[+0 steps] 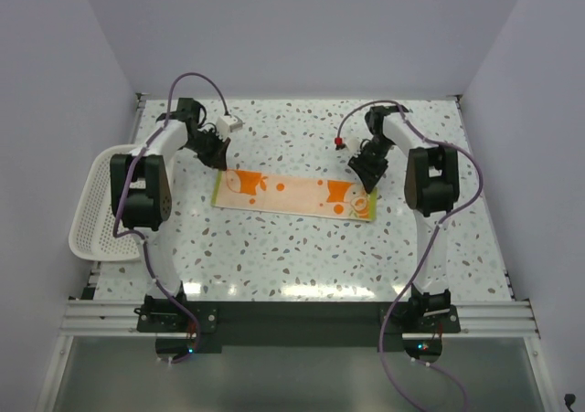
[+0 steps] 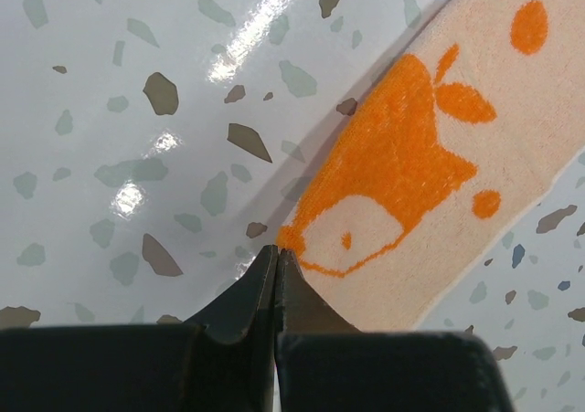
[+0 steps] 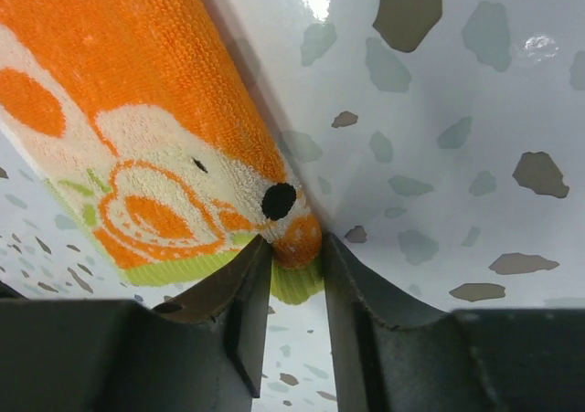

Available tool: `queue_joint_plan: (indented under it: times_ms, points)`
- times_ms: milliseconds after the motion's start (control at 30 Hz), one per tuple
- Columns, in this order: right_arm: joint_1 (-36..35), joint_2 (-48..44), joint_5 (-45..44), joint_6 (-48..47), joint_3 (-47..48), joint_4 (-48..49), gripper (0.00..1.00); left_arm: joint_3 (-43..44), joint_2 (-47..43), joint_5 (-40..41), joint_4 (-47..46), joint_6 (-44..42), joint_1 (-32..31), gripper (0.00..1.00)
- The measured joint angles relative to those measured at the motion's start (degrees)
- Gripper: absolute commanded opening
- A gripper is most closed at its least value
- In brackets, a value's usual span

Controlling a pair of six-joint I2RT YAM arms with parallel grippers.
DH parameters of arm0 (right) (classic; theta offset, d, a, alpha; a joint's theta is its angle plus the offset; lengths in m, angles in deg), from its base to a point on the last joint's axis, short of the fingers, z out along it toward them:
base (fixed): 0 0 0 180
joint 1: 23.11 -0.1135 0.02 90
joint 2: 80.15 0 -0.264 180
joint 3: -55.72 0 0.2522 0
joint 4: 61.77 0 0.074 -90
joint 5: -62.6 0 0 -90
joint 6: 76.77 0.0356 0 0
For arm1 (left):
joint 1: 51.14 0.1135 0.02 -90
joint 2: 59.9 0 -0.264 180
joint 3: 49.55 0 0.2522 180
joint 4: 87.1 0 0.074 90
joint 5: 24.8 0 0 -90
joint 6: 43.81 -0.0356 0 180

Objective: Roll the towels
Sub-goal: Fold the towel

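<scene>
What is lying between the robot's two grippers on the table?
The long orange and cream towel lies flat between the left gripper and the right gripper, one at each end. The top view shows it.

Left arm (image 1: 143, 193), right arm (image 1: 430, 179): white tubular links, bulky black joint housings. Purple cable (image 1: 192, 75) arcs off each arm and trails past base. Black base plates (image 1: 178, 319), small lit indicators beneath. Left gripper (image 2: 276, 252), right gripper (image 3: 294, 248): matte black fingers (image 3: 228, 311), wedge-shaped, tapering to thin tips.
</scene>
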Motion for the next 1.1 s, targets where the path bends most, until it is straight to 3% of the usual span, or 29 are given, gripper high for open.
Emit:
queue_joint_plan:
  times_ms: [167, 467, 633, 1100]
  points:
    - [0.6, 0.6, 0.0, -1.4, 0.6, -0.9, 0.00, 0.0, 0.0, 0.0, 0.0, 0.4, 0.0, 0.00]
    - [1.5, 0.3, 0.0, -1.6, 6.5, -3.1, 0.00, 1.3, 0.0, -0.2, -0.2, 1.5, 0.2, 0.00]
    - [2.9, -5.3, 0.0, -1.6, 6.8, -2.9, 0.00, 0.7, -3.7, -1.7, -0.8, 1.7, 0.6, 0.00]
    - [3.0, -39.0, -0.3, -1.7, -20.8, -1.2, 0.00, -23.5, -35.4, -7.5, 0.4, -2.4, 1.7, 0.00]
